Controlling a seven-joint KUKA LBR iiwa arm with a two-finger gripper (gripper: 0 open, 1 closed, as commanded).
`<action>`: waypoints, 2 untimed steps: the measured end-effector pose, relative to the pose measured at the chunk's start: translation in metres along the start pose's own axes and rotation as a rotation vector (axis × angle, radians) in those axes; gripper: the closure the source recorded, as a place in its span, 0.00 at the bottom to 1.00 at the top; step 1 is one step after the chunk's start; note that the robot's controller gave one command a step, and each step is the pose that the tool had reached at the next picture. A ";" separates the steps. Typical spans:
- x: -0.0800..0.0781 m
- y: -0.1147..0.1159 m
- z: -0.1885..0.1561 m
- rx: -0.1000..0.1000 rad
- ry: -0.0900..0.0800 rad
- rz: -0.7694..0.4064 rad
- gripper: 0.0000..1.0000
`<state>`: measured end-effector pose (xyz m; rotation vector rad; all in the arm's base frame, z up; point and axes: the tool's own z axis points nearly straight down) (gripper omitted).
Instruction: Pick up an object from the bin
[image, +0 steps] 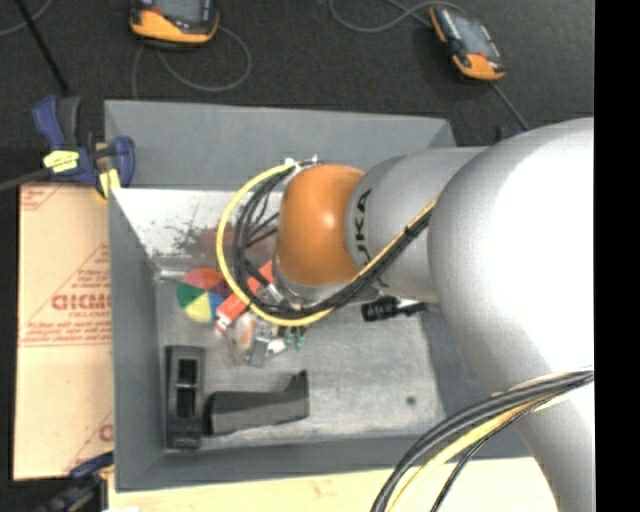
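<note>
Gripper (262, 343) low in bin (400, 400), just right of multicoloured ball (200, 297), the likely pick | open or closed: cannot tell, orange wrist cover (315, 235) overhangs | black wedge (258, 405) and black block (183, 395) below ball, apart.

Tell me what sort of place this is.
Probably a robotics lab's grasping test cell: a KUKA arm hangs over a grey metal bin of loose odds and ends, with cabled handheld devices beyond.

Ball (198, 296): red, yellow, green, blue patches; left-middle of bin (385, 375) floor. Orange-white piece (232, 308) just right of the ball. Black block (182, 396) along left wall. Black wedge (258, 403) flat, just beside the block.
</note>
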<state>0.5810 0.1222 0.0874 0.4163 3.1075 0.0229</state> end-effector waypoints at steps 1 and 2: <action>0.000 0.000 0.000 0.000 0.000 0.001 1.00; 0.000 0.000 0.000 -0.001 0.000 0.001 1.00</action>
